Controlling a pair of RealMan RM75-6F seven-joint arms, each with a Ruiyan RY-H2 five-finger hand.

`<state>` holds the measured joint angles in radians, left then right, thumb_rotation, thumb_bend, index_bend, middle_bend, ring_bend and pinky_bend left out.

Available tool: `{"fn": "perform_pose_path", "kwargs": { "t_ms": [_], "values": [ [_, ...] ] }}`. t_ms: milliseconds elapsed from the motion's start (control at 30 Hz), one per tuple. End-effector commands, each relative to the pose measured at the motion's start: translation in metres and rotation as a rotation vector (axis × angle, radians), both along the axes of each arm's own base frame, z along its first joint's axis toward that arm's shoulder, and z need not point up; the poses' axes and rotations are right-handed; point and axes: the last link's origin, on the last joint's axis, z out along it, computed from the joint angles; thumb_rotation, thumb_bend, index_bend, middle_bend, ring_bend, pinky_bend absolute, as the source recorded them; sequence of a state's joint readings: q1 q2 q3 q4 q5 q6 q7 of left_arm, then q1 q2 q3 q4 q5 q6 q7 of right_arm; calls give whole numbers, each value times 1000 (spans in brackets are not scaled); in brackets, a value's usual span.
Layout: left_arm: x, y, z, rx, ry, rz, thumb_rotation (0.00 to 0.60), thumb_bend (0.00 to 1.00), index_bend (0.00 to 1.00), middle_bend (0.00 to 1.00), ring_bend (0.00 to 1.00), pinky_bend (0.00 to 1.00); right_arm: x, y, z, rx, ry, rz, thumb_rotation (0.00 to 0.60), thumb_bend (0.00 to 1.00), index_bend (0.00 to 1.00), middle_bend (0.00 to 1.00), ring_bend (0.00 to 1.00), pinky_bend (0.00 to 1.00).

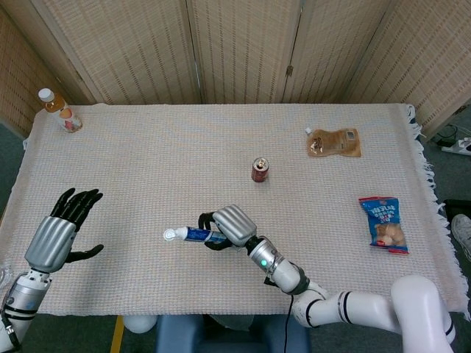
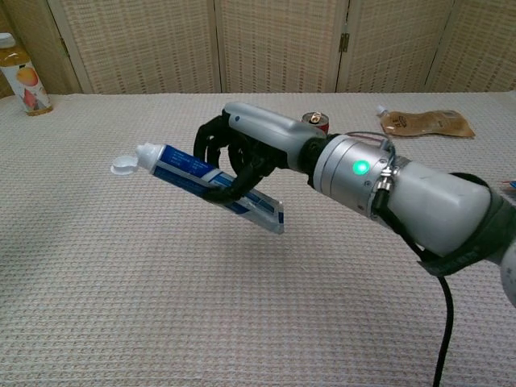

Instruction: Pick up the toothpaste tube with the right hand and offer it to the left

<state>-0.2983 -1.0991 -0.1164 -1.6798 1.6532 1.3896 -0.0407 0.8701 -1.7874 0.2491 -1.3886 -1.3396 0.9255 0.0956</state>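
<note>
Lower centre of frame, right hand (image 1: 229, 226) grips the tube (image 2: 211, 176) aloft, cap leftward; left hand (image 1: 62, 225) waits spread, empty, needing the carry across.

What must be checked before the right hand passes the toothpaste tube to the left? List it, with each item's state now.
1. Tube held: the right hand grips the toothpaste tube around its middle. Ok.
2. Tube off the table: lifted, cap end higher than the crimped end. Ok.
3. Cap end free for the taker: it sticks out beyond the fingers toward the robot's left. Ok.
4. Left hand ready: raised, fingers apart, holding nothing. Ok.
5. Hands close enough: a wide gap remains. Not ok.
6. Firmness of the grip: cannot tell.
</note>
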Motion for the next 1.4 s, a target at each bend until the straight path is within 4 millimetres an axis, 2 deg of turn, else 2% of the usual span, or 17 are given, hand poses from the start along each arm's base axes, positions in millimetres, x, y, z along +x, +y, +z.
{"fn": "perform_pose_path", "kwargs": {
  "t_ms": [33, 200, 367, 733, 1167, 1400],
  "values": [
    [17, 5, -7, -25, -40, -53, 600, 135, 110, 130, 150, 85, -16, -3, 18, 107, -165, -47, 600, 637, 713, 657, 681, 627],
    [38, 8, -18, -51, -54, -125, 600, 135, 65, 130, 138, 64, -18, 0, 14, 212, -299, -89, 600, 639, 713, 657, 681, 627],
    [55, 9, -29, -69, -56, -175, 600, 135, 56, 130, 124, 50, -17, 3, 7, 259, -353, -86, 600, 639, 717, 658, 680, 627],
    [80, 13, -51, -104, -140, -228, 600, 135, 53, 130, 127, 51, -8, 13, -4, 298, -363, -72, 600, 639, 728, 661, 680, 627],
    [89, 15, -60, -114, -160, -244, 600, 135, 52, 130, 128, 46, -8, 18, -5, 314, -338, -69, 600, 639, 748, 671, 687, 627],
    [91, 13, -58, -139, -171, -237, 600, 135, 53, 130, 129, 41, -10, 19, -11, 281, -227, -28, 600, 667, 763, 689, 704, 632]
  ]
}}
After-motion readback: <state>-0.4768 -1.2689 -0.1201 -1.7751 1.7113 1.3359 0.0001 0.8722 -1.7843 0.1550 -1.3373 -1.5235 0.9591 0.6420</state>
